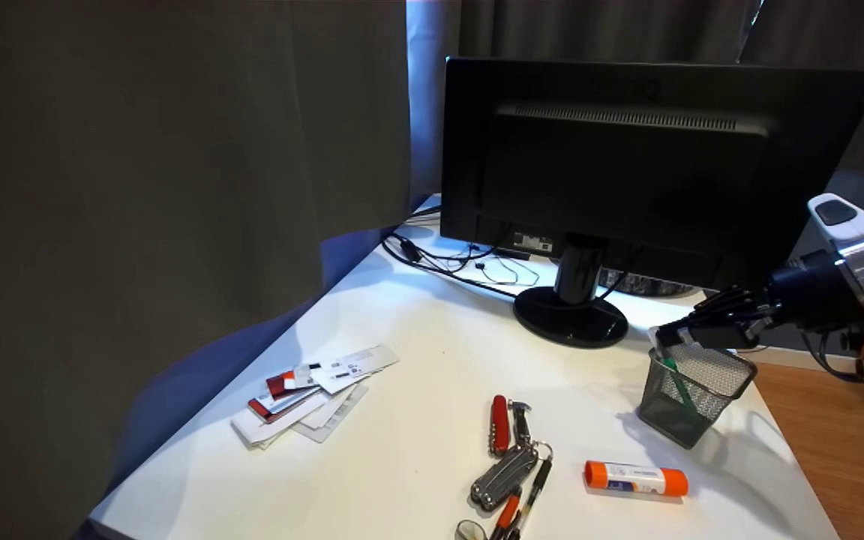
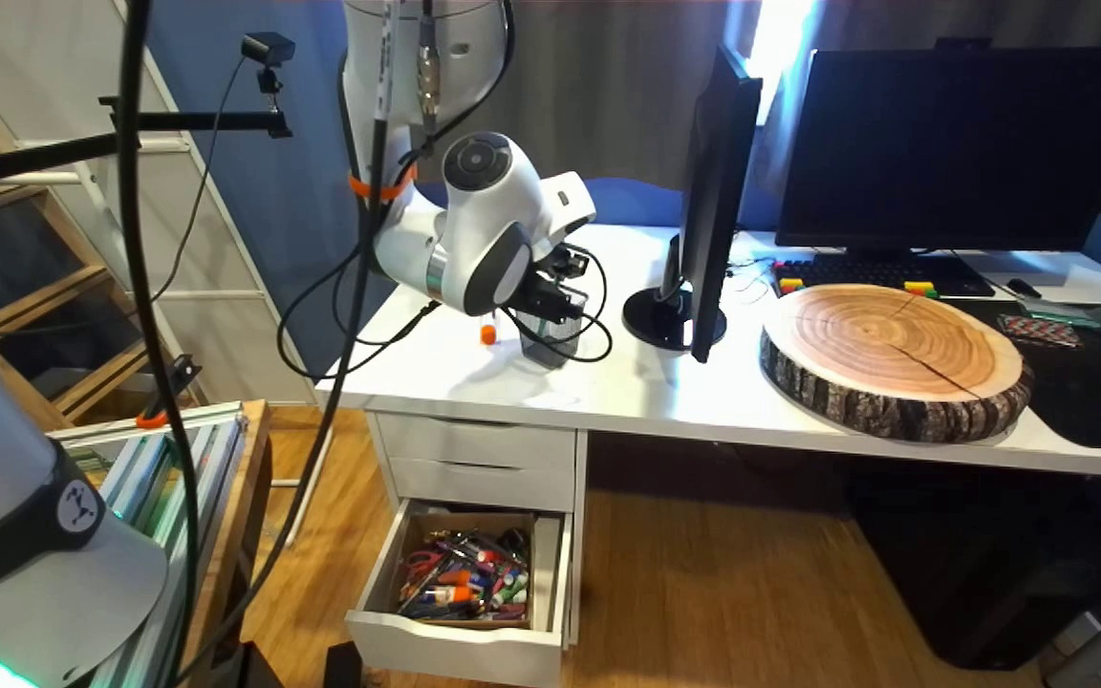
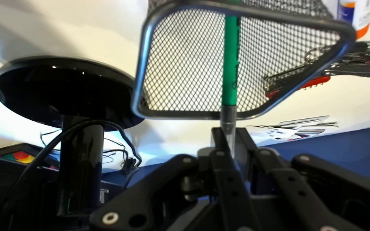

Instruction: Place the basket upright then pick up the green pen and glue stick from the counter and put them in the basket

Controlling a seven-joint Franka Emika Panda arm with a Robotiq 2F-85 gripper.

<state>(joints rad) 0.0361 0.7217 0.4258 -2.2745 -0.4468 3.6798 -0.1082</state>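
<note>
My gripper (image 3: 232,138) pinches the clear end of the green pen (image 3: 230,64), likely light, stiff and slick, its shaft slanting down inside the mesh basket (image 1: 676,421), while the glue stick (image 1: 636,478), on the counter (image 1: 409,465) near the basket, may roll unless gripped across its middle.

In an exterior view, the pen (image 1: 678,384) is partly in the basket (image 1: 661,405) on the counter (image 1: 379,480), the monitor (image 1: 627,180) behind. The glue stick (image 1: 636,478) lies before the basket, the multi-tool (image 1: 505,478) to its left, the cards (image 1: 353,370) farther left.
</note>
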